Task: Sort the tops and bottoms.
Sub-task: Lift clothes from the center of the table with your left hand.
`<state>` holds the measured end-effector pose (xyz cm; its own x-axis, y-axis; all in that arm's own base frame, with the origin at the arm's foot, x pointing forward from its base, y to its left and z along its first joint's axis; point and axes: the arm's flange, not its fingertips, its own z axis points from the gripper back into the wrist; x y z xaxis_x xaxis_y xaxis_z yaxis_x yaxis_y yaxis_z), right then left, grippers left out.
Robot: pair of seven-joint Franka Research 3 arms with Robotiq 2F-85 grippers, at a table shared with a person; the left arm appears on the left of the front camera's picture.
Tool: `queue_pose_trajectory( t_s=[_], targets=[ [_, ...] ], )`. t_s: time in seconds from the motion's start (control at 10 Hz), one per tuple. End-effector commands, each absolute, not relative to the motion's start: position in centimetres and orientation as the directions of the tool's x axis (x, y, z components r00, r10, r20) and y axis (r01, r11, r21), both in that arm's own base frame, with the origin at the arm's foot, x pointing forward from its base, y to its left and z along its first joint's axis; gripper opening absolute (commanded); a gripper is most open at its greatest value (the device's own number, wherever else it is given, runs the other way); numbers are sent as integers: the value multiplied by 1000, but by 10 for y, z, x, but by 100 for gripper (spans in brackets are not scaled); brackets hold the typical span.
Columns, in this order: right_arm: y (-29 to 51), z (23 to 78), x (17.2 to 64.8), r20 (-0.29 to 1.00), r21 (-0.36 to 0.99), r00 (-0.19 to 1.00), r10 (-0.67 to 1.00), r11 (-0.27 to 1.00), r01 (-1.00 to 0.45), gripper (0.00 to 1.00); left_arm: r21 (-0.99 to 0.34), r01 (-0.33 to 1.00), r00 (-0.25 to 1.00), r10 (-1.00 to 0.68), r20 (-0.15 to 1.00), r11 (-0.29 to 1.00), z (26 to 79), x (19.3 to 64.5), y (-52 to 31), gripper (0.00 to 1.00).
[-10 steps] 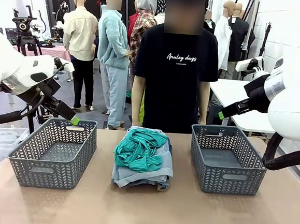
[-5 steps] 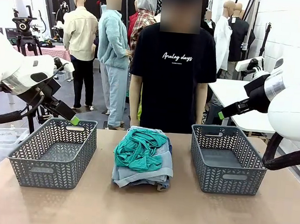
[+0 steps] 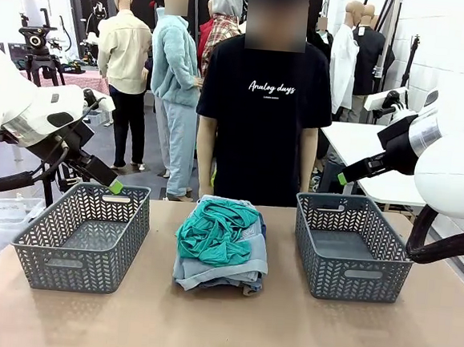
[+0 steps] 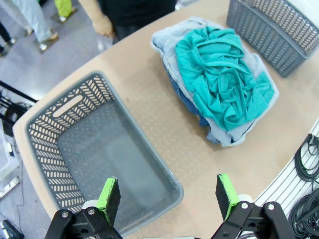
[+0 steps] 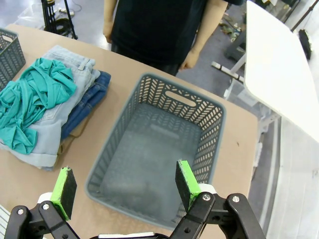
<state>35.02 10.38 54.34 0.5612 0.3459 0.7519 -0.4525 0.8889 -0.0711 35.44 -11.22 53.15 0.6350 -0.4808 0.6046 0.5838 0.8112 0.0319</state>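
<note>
A pile of clothes lies mid-table between two baskets. A crumpled teal-green shirt (image 3: 215,230) (image 4: 219,79) (image 5: 30,99) is on top. Under it lie pale light-blue denim shorts (image 3: 245,259) (image 4: 169,37) (image 5: 75,62), then a darker blue pair (image 5: 92,97) (image 4: 187,99). A strip of tan cloth (image 5: 75,132) peeks out at the bottom. My left gripper (image 3: 112,183) (image 4: 168,196) hangs open above the left basket. Above the right basket my right gripper (image 3: 344,178) (image 5: 124,191) is open too. Neither holds anything.
The grey left basket (image 3: 80,270) (image 4: 45,144) and the grey right basket (image 3: 347,289) (image 5: 207,134) have nothing in them. A person in a black T-shirt (image 3: 265,104) stands at the far edge behind the pile, arms down. A white table (image 5: 284,74) stands to the right.
The person has shifted slightly to the picture's left. Both arms and the pile have stayed put.
</note>
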Motion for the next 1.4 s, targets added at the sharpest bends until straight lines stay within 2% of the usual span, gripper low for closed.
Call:
queue_pose_trajectory(
  t_s=[0.0, 0.2, 0.4, 0.8, 1.1, 1.3],
  targets=[
    [105, 543, 350, 757, -67, 558, 341, 890, -451, 100, 32, 584, 635, -481, 605, 811, 532, 354, -112, 100],
    [105, 543, 350, 757, -67, 558, 341, 890, -451, 100, 111, 663, 563, -590, 578, 741, 542, 362, -164, 100],
    [105, 543, 350, 757, -67, 558, 341, 890, -451, 100, 118, 719, 535, -654, 535, 685, 534, 378, -216, 100],
    [105, 543, 350, 757, -67, 558, 341, 890, -451, 100, 120, 775, 529, -741, 414, 620, 485, 418, -297, 100],
    [105, 543, 350, 757, -67, 558, 341, 890, -451, 100, 131, 717, 630, -717, 300, 685, 453, 456, -323, 100],
    [105, 543, 350, 757, -67, 558, 341, 890, -451, 100, 135, 726, 629, -731, 266, 674, 443, 469, -338, 100]
  ],
)
